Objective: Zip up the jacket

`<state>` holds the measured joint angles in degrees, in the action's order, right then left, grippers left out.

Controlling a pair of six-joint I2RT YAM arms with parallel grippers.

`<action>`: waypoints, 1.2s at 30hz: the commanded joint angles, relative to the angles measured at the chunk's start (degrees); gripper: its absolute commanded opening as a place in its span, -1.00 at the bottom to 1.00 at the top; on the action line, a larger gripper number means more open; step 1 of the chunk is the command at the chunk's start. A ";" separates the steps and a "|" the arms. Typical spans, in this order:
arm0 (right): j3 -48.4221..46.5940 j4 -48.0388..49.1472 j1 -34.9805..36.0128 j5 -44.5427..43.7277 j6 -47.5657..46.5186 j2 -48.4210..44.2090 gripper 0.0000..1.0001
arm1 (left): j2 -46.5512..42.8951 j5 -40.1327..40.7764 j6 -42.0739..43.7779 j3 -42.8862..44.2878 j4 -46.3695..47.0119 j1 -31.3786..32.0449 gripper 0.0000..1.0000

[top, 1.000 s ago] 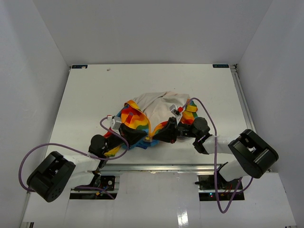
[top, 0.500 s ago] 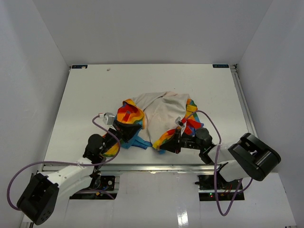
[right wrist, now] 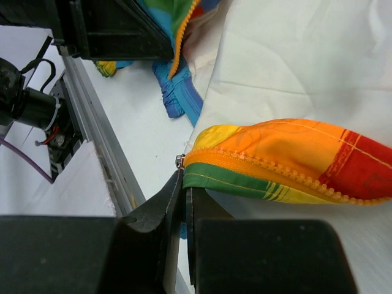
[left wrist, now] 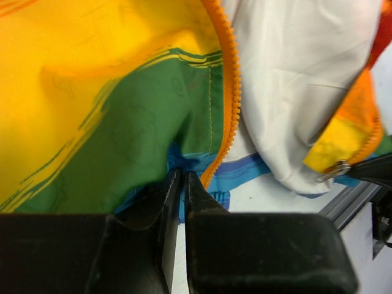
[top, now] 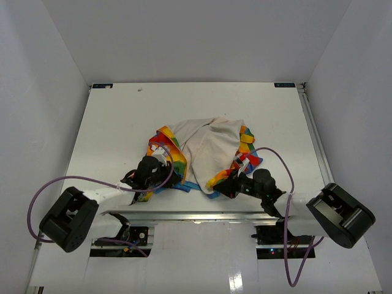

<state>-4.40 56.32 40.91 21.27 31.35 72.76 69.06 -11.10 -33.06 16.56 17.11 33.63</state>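
Observation:
The jacket (top: 205, 147) lies crumpled in the middle of the table, cream lining up, rainbow edges at left and right. My left gripper (top: 164, 177) is shut on the jacket's left front edge; in the left wrist view its fingertips (left wrist: 182, 176) pinch green fabric and blue trim beside the orange zipper teeth (left wrist: 231, 92). My right gripper (top: 224, 187) is shut on the right front edge; in the right wrist view it (right wrist: 185, 179) clamps the green hem just under the orange zipper (right wrist: 275, 164), by a small metal piece (right wrist: 180, 161). A metal zipper pull (left wrist: 335, 169) shows by the right gripper's fingertips.
The white table (top: 122, 116) ends in an aluminium rail (top: 202, 214) just on the near side of both grippers. Purple cables (top: 79, 180) loop off each arm. White walls enclose the left, right and back.

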 commanded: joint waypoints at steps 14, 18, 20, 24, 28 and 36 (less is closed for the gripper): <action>0.53 -15.27 0.05 -7.20 -4.63 -19.83 -0.85 | 6.18 1.60 5.76 7.16 -11.95 1.27 -0.09; 0.78 -15.05 0.10 -6.68 -4.68 -20.19 -0.84 | 4.28 5.06 5.21 7.44 -13.98 1.27 -0.11; 0.89 -15.10 0.05 -6.68 -4.70 -20.65 -0.84 | 2.79 6.32 5.18 8.20 -15.45 1.27 -0.11; 0.90 -15.29 0.05 -6.60 -4.72 -21.29 -0.84 | 1.27 4.91 7.28 9.92 -16.99 1.27 -0.11; 1.06 -15.71 0.05 -6.68 -4.80 -21.97 -0.84 | 2.31 3.28 8.39 13.75 -21.85 1.27 0.05; 1.15 -15.63 0.05 -6.21 -4.98 -22.42 -0.84 | -2.25 1.72 11.36 20.86 -30.05 1.36 0.16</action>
<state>-3.84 39.62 40.91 15.11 27.60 51.29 70.79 -8.62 -24.57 32.48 -6.50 34.74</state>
